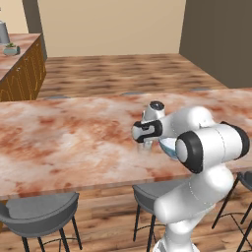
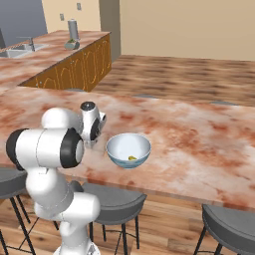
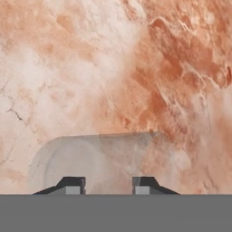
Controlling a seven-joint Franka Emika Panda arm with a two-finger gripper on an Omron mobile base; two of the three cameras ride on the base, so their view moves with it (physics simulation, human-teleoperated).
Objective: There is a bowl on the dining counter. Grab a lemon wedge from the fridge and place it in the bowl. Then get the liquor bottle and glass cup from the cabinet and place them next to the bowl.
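The glass cup (image 3: pixel 97 158) stands on the dining counter (image 1: pixel 59 142), just left of the bowl (image 2: pixel 128 149) holding the lemon wedge (image 2: pixel 132 158). My gripper (image 3: pixel 107 185) fingers straddle it, slightly parted; clamped or loose, I cannot tell. I see no liquor bottle placed.

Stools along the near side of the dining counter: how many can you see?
3 at least. In the right base view: left stool behind the arm, middle stool below the bowl, right stool. More may be hidden.
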